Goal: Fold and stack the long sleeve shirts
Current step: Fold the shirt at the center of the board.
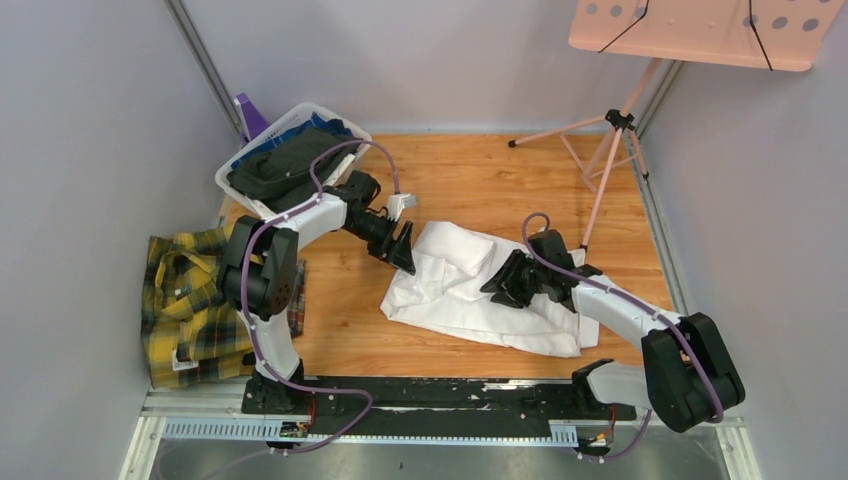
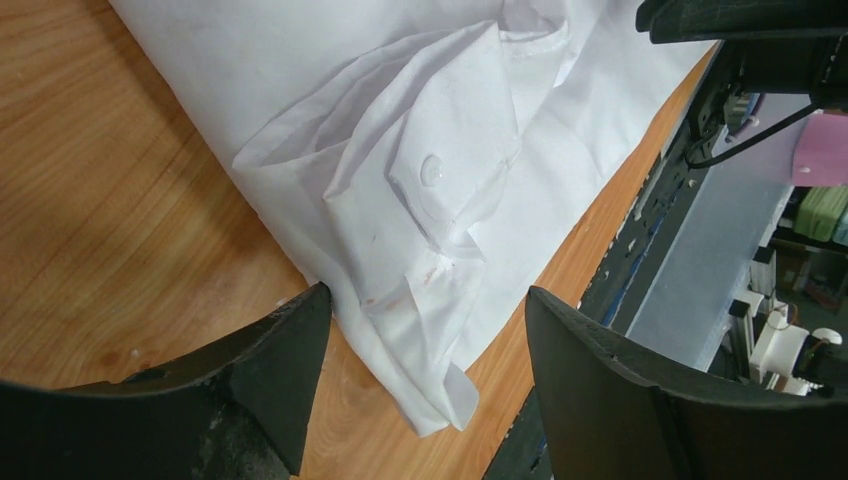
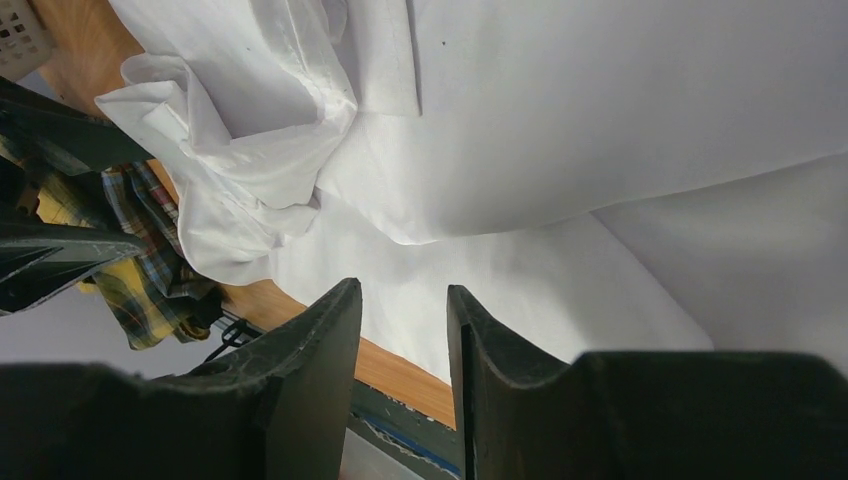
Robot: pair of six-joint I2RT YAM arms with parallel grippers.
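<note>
— Where is the white shirt [image 1: 470, 300] to be found?
— It is laid partly folded on the wooden desk [image 1: 480, 180], between the two arms, with one sleeve bunched on top.
— And the plaid shirt [image 1: 195, 305]?
— It is heaped at the desk's left edge, beside the left arm's base and well apart from the white one.
— How is the left hand [image 1: 398, 244] held?
— Its jaws are spread wide over the white shirt's left edge, where a buttoned cuff [image 2: 432, 170] is seen between them. Nothing is gripped.
— And the right hand [image 1: 503, 284]?
— Its jaws are parted only narrowly, just over the middle of the white shirt. White cloth is seen between them.
</note>
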